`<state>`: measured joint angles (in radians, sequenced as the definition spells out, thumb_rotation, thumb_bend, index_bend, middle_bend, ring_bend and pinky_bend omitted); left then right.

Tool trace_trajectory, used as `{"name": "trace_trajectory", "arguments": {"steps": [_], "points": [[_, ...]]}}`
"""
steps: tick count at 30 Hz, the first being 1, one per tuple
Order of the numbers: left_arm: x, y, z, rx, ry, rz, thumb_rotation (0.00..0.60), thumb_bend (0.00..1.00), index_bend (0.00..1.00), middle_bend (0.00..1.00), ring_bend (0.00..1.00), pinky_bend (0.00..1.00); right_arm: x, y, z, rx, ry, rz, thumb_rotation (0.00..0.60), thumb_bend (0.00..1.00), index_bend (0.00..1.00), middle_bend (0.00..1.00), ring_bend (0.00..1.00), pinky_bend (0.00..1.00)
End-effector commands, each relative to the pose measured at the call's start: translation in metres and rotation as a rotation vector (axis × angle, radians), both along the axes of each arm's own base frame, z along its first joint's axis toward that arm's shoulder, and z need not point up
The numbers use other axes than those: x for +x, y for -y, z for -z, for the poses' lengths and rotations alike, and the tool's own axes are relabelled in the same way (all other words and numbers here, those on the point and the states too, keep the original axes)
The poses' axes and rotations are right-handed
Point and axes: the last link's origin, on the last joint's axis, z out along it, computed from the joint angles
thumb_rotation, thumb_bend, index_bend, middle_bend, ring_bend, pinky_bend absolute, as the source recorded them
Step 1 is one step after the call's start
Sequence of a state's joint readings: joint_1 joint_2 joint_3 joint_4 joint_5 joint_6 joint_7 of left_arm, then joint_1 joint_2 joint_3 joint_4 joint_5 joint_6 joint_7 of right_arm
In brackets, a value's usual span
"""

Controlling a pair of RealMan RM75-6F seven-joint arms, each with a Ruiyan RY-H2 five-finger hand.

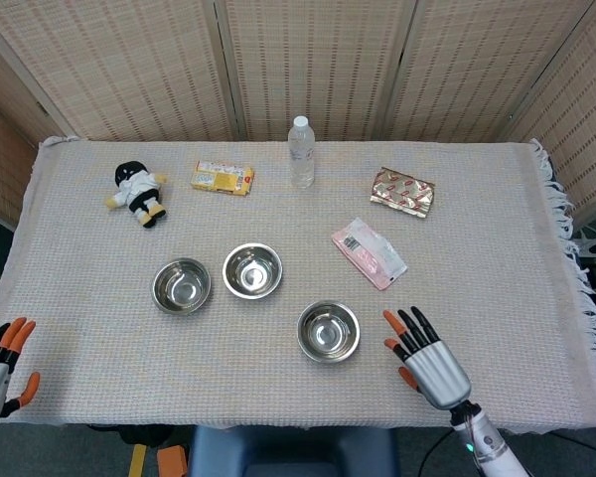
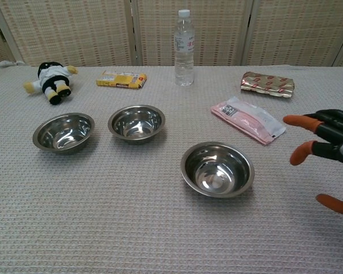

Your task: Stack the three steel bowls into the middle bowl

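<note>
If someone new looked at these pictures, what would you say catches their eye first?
Probably the three steel bowls on the cloth: the left bowl and middle bowl sit close together, while the right bowl stands apart, nearer the front edge. Next, the right hand, open with orange fingertips, hovers just right of that bowl. A water bottle stands upright at the back.
</note>
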<state>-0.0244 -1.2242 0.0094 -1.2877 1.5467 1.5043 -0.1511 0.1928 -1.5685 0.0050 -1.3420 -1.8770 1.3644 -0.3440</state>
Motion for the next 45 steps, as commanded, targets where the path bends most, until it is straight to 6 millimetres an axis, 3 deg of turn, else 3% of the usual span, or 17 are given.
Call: {"name": "trace_trajectory", "arguments": {"steps": [1,7,12,16,21,29,38,45], "points": [[-0.003,-0.002,-0.003,0.007,0.004,-0.017,0.600,0.45,0.00,0.00,0.00,0.07,0.025,0.022,0.028,0.011,-0.030,-0.078,0.600,0.21,0.38,0.00,0.00,0.00],[-0.005,-0.002,-0.007,0.014,0.019,-0.028,0.600,0.46,0.00,0.00,0.00,0.07,0.039,0.036,0.054,0.054,-0.043,-0.082,0.600,0.22,0.38,0.00,0.00,0.00],[-0.004,-0.002,-0.013,0.027,0.041,-0.021,0.600,0.46,0.00,0.00,0.00,0.07,0.037,0.035,0.054,0.063,-0.069,-0.089,0.600,0.22,0.39,0.00,0.00,0.00],[-0.005,-0.001,-0.013,0.022,0.044,-0.019,0.600,0.46,0.00,0.00,0.00,0.07,0.036,0.036,0.056,0.071,-0.071,-0.083,0.600,0.25,0.46,0.00,0.00,0.00],[-0.005,-0.002,-0.012,0.016,0.041,-0.021,0.600,0.49,0.00,0.00,0.00,0.07,0.050,0.043,0.065,0.084,-0.089,-0.107,0.600,0.38,0.59,0.00,0.00,0.00],[-0.007,-0.002,-0.016,0.026,0.051,-0.027,0.600,0.51,0.00,0.00,0.00,0.07,0.067,0.051,0.063,0.048,-0.113,-0.138,0.600,0.39,0.68,0.00,0.00,0.00],[-0.009,-0.003,-0.018,0.019,0.073,-0.033,0.600,0.51,0.00,0.00,0.00,0.07,0.106,0.077,0.041,-0.093,0.003,-0.156,0.600,0.39,0.71,0.00,0.00,0.00],[-0.013,-0.006,-0.020,0.001,0.102,-0.052,0.600,0.51,0.00,0.00,0.00,0.07,0.160,0.122,0.056,-0.120,0.019,-0.164,0.600,0.39,0.70,0.00,0.00,0.00]]}}
